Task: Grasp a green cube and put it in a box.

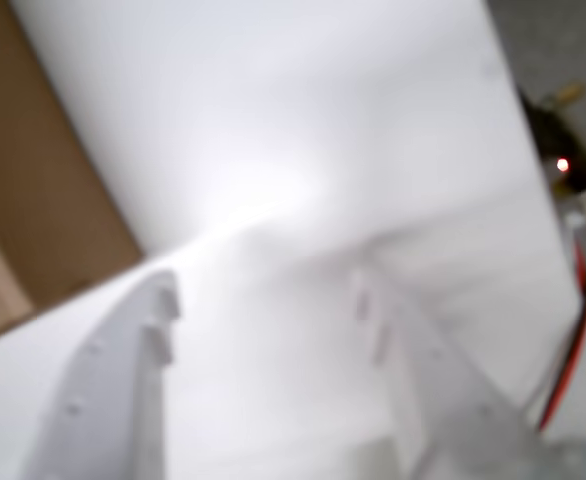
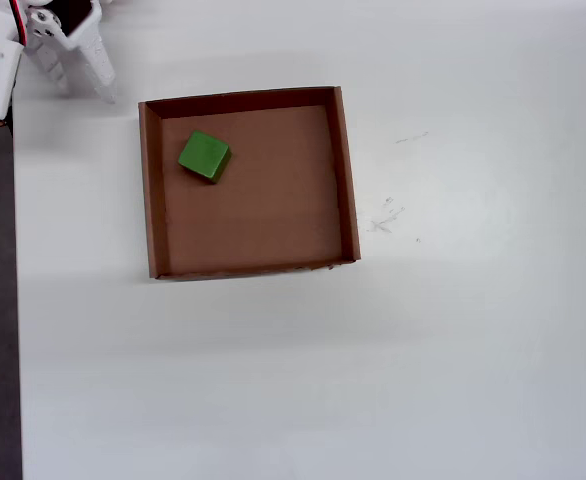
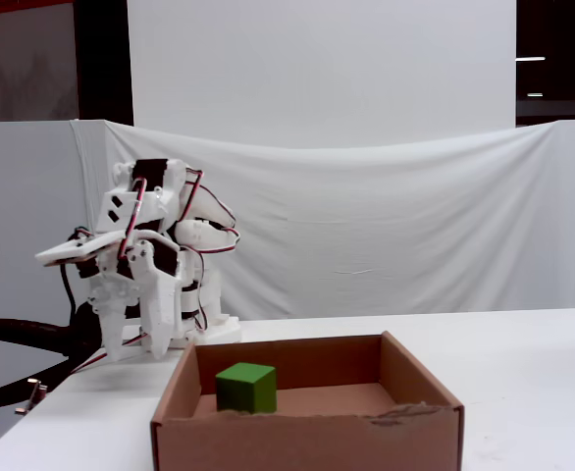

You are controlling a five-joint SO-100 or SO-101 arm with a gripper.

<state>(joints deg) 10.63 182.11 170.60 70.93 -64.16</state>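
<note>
The green cube [image 2: 205, 156] lies inside the brown cardboard box [image 2: 151, 190], near its upper-left corner in the overhead view. In the fixed view the cube [image 3: 246, 386] sits on the box's floor behind the front wall [image 3: 307, 442]. My white gripper [image 2: 86, 92] is outside the box, beyond its upper-left corner, with the arm folded back. In the fixed view it [image 3: 132, 351] points down at the table left of the box. The blurred wrist view shows the gripper [image 1: 263, 300] open and empty over white table, with a box corner [image 1: 33, 200] at left. The cube is out of that view.
The white table's left edge [image 2: 15, 300] runs close beside the arm, with dark floor beyond it. Red wires [image 1: 573, 340] and a lit red LED [image 1: 563, 165] show at the right of the wrist view. A white cloth backdrop [image 3: 386, 226] hangs behind the table.
</note>
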